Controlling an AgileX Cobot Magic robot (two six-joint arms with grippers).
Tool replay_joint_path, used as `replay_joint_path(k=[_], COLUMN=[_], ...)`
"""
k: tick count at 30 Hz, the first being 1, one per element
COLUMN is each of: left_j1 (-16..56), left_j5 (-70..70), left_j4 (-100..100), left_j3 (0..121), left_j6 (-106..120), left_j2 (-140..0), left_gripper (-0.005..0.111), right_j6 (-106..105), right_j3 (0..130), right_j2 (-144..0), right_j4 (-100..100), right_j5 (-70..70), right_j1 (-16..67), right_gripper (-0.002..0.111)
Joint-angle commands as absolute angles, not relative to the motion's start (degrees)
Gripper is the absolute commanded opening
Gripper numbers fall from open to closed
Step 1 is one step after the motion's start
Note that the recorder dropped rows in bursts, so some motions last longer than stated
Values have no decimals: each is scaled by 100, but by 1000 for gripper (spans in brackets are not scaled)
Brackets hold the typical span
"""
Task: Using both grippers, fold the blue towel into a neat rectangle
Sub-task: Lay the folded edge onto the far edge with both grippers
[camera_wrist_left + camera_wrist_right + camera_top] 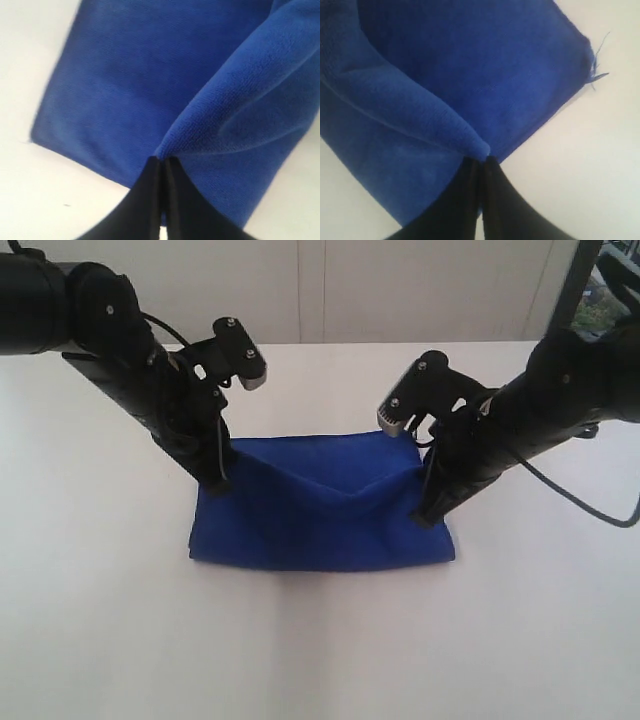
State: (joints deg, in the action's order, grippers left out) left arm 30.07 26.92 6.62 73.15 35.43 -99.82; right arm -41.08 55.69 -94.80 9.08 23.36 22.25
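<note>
The blue towel (320,510) lies folded on the white table, its near edge lifted and sagging in the middle. My left gripper (219,483) is shut on the towel's near left corner, and my right gripper (426,517) is shut on the near right corner. In the left wrist view the black fingers (150,200) pinch a raised fold of the towel (150,75), the gripper (161,161) closed on it. In the right wrist view the gripper (481,160) clamps a rolled edge of the towel (470,65). A loose thread tag (595,70) sticks out at one corner.
The white table (320,640) spreads around the towel on all sides. A pale wall runs behind the table, with a dark window frame (580,285) at the back right. A black cable (580,502) loops down from the right arm.
</note>
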Motion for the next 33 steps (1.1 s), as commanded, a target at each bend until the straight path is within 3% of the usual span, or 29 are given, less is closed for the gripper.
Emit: replay_joint_path(k=[1, 13, 33], left_j1=[2839, 2529, 2529], left_j5=[2392, 899, 161], left_j4=[485, 528, 528], left_j3=[7340, 7340, 7340], left_j6=[3186, 3123, 3335], left_j2=[-9939, -10284, -10764], left_gripper=[0, 0, 0], right_j6=[-3961, -3868, -3868], right_j3=[5877, 6337, 6619], right_j2=[-9578, -10199, -10938], right_j4=[894, 894, 894], right_j5=[2089, 1302, 223], right_j1=[2157, 1946, 1936], right_gripper=[0, 0, 0])
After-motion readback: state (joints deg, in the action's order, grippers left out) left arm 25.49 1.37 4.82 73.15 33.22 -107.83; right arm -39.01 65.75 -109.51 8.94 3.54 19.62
